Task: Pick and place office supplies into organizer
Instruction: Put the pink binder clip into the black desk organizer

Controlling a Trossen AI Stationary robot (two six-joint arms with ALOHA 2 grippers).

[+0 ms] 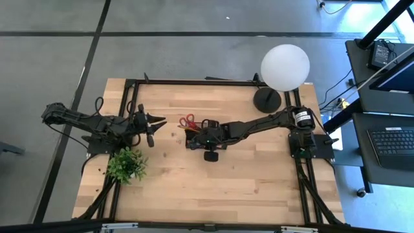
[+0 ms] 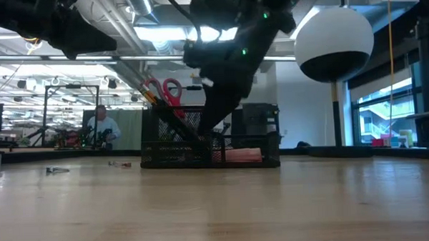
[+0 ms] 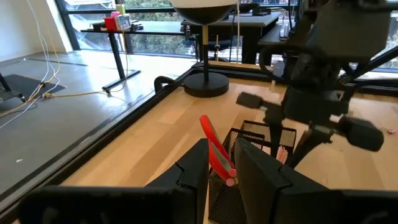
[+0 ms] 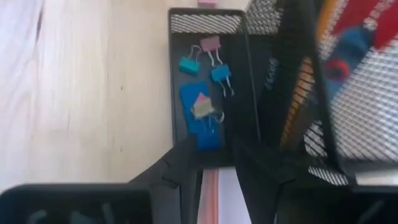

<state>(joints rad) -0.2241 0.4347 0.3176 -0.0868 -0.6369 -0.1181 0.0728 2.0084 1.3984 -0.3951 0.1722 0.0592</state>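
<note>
The black mesh organizer stands mid-table, also in the high view. Red-handled scissors stand in it handles up, next to slanting pencils. A pink sticky-note pad lies flat in its front part. One compartment holds small binder clips and a blue eraser. My right gripper is open, reaching down into the organizer over the pad. My left gripper is open and empty, left of the organizer; the scissors show past its fingers. My right gripper's fingers stand on either side of the pink pad's edge from above, pointing down. Whether they touch the pad, I cannot tell. The pad lies flat in the organizer.
A lamp with a white globe on a round black base stands at the far right. A small green plant is at the near left. Two tiny items lie on the wood left of the organizer.
</note>
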